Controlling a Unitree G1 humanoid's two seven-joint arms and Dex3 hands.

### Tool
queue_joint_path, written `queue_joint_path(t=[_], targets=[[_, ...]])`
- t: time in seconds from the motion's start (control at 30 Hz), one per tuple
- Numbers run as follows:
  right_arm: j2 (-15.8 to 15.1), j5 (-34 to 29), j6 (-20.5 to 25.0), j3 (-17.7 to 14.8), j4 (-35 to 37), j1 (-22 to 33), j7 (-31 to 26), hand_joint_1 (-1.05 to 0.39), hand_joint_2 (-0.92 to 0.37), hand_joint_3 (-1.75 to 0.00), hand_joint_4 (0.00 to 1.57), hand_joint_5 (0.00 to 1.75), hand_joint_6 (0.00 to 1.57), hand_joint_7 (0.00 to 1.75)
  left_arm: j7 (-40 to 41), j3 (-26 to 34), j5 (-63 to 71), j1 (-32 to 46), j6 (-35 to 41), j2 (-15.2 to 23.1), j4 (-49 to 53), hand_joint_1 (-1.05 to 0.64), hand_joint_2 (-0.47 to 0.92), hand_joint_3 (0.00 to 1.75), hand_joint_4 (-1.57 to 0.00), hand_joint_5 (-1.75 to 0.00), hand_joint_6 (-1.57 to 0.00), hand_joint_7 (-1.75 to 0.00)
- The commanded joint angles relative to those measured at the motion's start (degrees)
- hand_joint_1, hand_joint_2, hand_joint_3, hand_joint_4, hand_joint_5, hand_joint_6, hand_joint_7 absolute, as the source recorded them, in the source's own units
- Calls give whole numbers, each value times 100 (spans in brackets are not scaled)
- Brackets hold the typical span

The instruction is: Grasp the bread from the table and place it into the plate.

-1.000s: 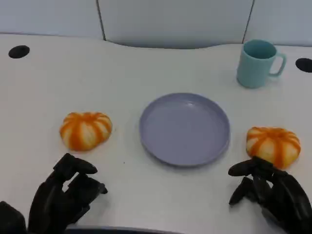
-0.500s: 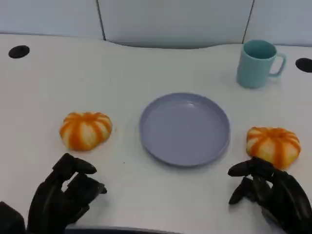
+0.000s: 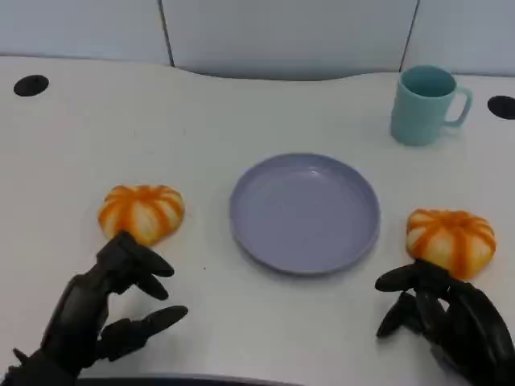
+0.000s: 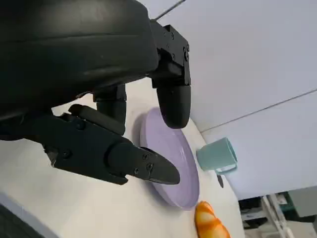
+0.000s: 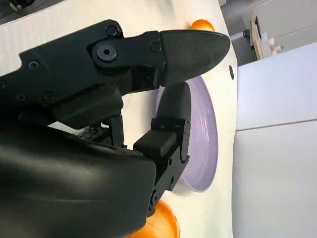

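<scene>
Showing two orange striped breads on a white table [image 3: 96,121]: left bread [image 3: 142,213] and right bread [image 3: 451,239], either side of one empty purple plate [image 3: 304,212]. One teal mug [image 3: 425,104] behind. Left hand [image 3: 100,310] empty, fingers spread, near left bread. Right hand [image 3: 442,318] empty, fingers apart, just below right bread.

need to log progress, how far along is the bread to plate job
Nothing is done yet: the plate holds no bread. Both breads lie on the table, the left bread and the right bread on either side of the plate. The left hand is open, its fingers spread just short of the left bread. The right hand sits near the right bread, holding nothing. Grasping and placing are left.
</scene>
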Motion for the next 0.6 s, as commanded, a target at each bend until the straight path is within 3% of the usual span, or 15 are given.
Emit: queue_joint_path(t=[0.03, 0.1, 0.33, 0.43, 0.6], targets=[[-35, 31, -28, -16, 10, 14, -2, -37, -92, -36, 61, 151, 62, 110, 1013, -15, 1347, 42, 34, 482, -713, -46, 92, 12, -18, -158, -26, -114], [-22, 60, -113, -28, 53, 3, 54, -38, -92, -36, 61, 152, 62, 110, 1378, -54, 1861, 80, 167, 653, -1014, -47, 92, 13, -17, -152, -28, -99], [-14, 44, -19, -15, -8, 30, 9, -38, -92, -36, 63, 152, 63, 111, 2326, -271, 3574, 12, 958, 1403, -2074, -50, 92, 15, -12, -102, -39, -33], [-14, -10, -14, 3, -29, 42, -61, -38, -92, -36, 61, 152, 63, 111, 2374, -431, 4007, -95, 1439, 1682, -2421, -56, 92, 14, -10, -86, -43, -18], [-10, 3, -15, 13, -32, 40, -74, -38, -92, -36, 62, 152, 63, 111, 2176, -722, 4260, -324, 2107, 2042, -2727, -70, 92, 9, -17, -40, -37, -1]])
